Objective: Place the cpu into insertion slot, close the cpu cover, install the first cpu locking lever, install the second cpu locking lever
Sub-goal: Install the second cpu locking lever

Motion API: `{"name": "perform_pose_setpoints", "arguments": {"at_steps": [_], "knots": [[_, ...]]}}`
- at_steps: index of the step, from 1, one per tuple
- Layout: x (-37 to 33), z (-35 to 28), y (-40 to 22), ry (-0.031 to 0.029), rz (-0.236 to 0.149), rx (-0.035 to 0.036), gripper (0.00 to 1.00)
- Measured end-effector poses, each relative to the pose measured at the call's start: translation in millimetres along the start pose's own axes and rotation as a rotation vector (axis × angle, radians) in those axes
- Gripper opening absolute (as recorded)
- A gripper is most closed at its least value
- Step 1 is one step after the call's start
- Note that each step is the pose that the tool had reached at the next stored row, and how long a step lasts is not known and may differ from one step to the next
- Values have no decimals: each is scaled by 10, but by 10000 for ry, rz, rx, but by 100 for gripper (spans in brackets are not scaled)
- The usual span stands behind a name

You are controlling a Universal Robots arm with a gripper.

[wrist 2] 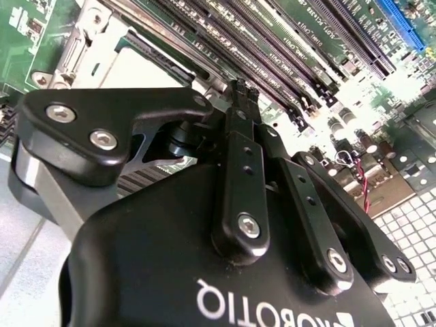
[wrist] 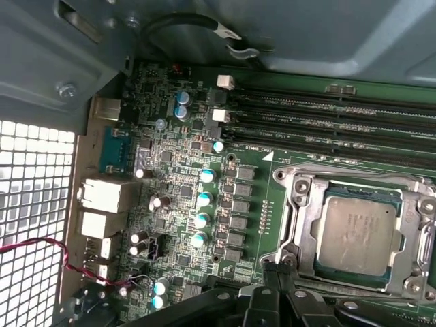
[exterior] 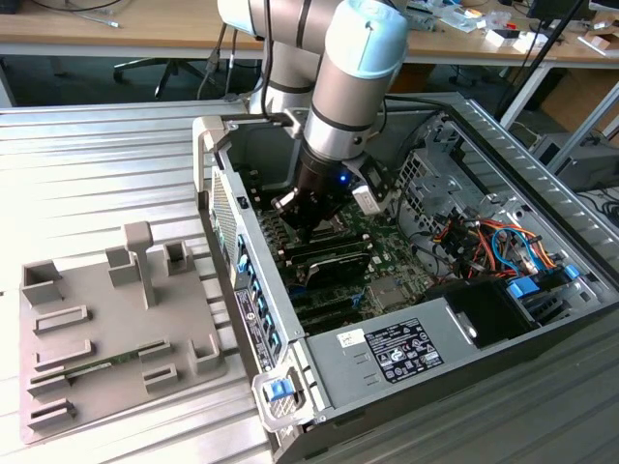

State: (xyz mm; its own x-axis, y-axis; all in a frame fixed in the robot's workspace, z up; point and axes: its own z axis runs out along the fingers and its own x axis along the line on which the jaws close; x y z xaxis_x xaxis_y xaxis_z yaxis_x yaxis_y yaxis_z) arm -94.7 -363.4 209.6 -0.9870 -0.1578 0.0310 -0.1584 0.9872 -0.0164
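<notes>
The cpu [wrist: 357, 235], a dull silver square, lies flat in its socket on the green motherboard [wrist: 177, 184]. The cpu cover [wrist: 300, 204], a silvery frame, lies down around it, with the chip showing through its window. In the first wrist view, my gripper [wrist: 278, 276] is at the socket's corner, its black fingertips close together and just beside the frame. The fingers [wrist 2: 238, 143] meet at a narrow tip in the second wrist view, with nothing visible between them. In the exterior view the gripper [exterior: 308, 230] reaches down inside the open computer case, hiding the socket.
Long memory slots [wrist: 327, 116] run along one side of the socket, and capacitors [wrist: 203, 197] stand on another. The case walls [exterior: 218, 193], a power supply [exterior: 406, 348] and orange and blue cables [exterior: 493, 242] hem the arm in. A grey fixture plate [exterior: 106, 338] lies outside the case.
</notes>
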Motion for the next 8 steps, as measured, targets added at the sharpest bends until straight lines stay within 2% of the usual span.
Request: {"name": "perform_pose_setpoints", "arguments": {"at_steps": [3, 8], "knots": [[8, 1, 8, -4, -295, 10, 11], [43, 5, 14, -7, -474, 16, 11]]}}
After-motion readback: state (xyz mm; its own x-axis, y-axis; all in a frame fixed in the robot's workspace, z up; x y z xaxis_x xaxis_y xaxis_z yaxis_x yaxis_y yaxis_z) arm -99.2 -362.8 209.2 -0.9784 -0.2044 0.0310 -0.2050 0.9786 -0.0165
